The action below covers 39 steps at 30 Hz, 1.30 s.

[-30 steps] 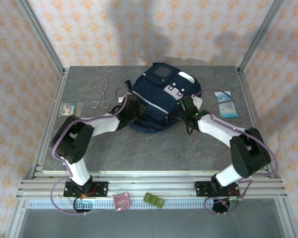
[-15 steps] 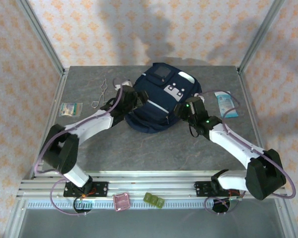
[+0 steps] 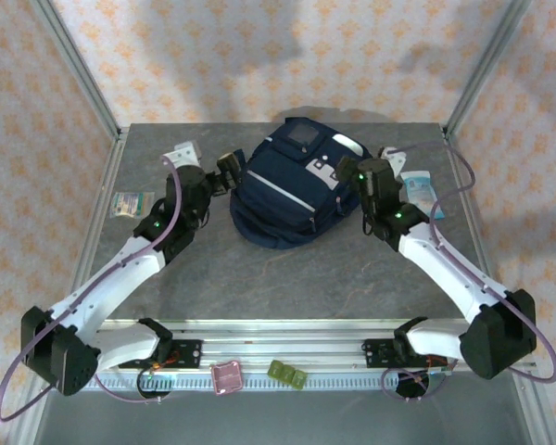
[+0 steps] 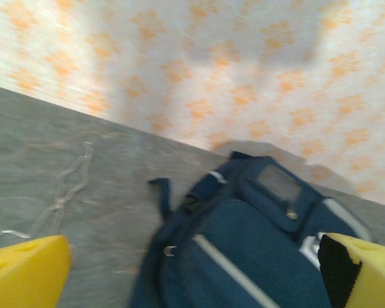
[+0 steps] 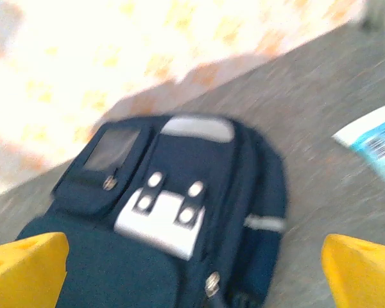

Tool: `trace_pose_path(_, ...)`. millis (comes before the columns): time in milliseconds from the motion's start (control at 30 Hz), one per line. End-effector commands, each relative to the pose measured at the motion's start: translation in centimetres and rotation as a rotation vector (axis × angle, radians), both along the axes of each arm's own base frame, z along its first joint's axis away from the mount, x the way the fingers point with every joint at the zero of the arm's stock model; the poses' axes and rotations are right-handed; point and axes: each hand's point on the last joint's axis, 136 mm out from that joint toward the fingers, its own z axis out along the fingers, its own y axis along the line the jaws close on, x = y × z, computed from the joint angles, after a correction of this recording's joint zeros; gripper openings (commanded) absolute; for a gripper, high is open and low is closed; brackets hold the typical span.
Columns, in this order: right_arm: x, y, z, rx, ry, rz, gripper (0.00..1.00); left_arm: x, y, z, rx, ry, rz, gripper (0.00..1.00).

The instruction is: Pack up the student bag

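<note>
Saw grey stone-look table [image 3: 287, 278] backed by orange-patterned wallpaper [image 3: 259, 56]. Found thin tongs [image 4: 67, 186] lying flat on it. Noted small greenish packet [image 3: 132, 202] near left edge and blue-white pouch [image 3: 422, 193] near right edge. Spotted pink tray [image 3: 227, 377] and green block [image 3: 287, 374] near each other on front rail [image 3: 334, 350].

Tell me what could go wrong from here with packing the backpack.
1. The left gripper and right gripper are open and hold nothing; the backpack shows no open pocket, so items may be pushed against closed fabric.
2. The blue-and-white packet lies beside the right arm; a swing could sweep it away.
3. The metal tongs lie flat and may be hard to grip.
</note>
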Motion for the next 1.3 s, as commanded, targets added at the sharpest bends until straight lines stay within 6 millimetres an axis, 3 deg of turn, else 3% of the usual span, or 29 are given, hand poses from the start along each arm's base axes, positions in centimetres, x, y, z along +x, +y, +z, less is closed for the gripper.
trace_pose_path(0, -1.6, -7.1, 1.5, -0.122, -0.097, -0.321, 1.0, -1.6, 4.4, -0.8, 0.15, 0.0, 0.127, 0.99)
trace_pose_path(200, -3.6, -12.7, -1.6, -0.179, -0.094, -0.49, 1.0, -3.5, 8.2, -3.7, 0.228, -0.004, 0.217, 0.99)
trace_pose_path(367, -5.2, -15.5, -5.0, -0.225, -0.116, -0.55, 1.0, -4.9, 11.5, -7.2, 0.228, -0.016, 0.324, 0.99)
trace_pose_path(700, -6.0, -16.1, -11.7, -0.309, -0.148, -0.496, 1.0, -5.0, 16.4, -13.9, 0.263, -0.027, 0.436, 0.99)
trace_pose_path(800, -4.9, -15.8, -11.6, -0.314, -0.169, -0.467, 1.0, -4.5, 16.6, -15.4, 0.286, -0.042, 0.424, 0.99)
trace_pose_path(933, -4.4, -15.6, -11.9, -0.26, -0.249, -0.391, 1.0, -2.6, 15.1, -13.6, 0.301, -0.162, 0.336, 0.99)
trace_pose_path(1000, -3.6, -15.0, -12.0, -0.257, -0.232, -0.346, 1.0, -1.6, 14.5, -14.8, 0.308, -0.126, 0.299, 0.99)
trace_pose_path(1100, -3.1, -13.5, -12.1, -0.258, -0.254, -0.212, 1.0, -2.3, 13.6, -14.9, 0.336, -0.231, 0.257, 0.99)
trace_pose_path(1133, -3.1, -12.9, -12.5, -0.257, -0.262, -0.161, 1.0, -2.1, 13.6, -15.8, 0.337, -0.176, 0.25, 0.99)
trace_pose_path(1200, -3.8, -13.4, -12.0, -0.257, -0.348, -0.191, 1.0, -1.5, 13.6, -16.0, 0.333, -0.145, 0.251, 0.99)
trace_pose_path(1267, -2.3, -12.8, -13.7, -0.252, -0.215, -0.141, 1.0, -1.7, 14.3, -15.8, 0.328, -0.158, 0.301, 1.0)
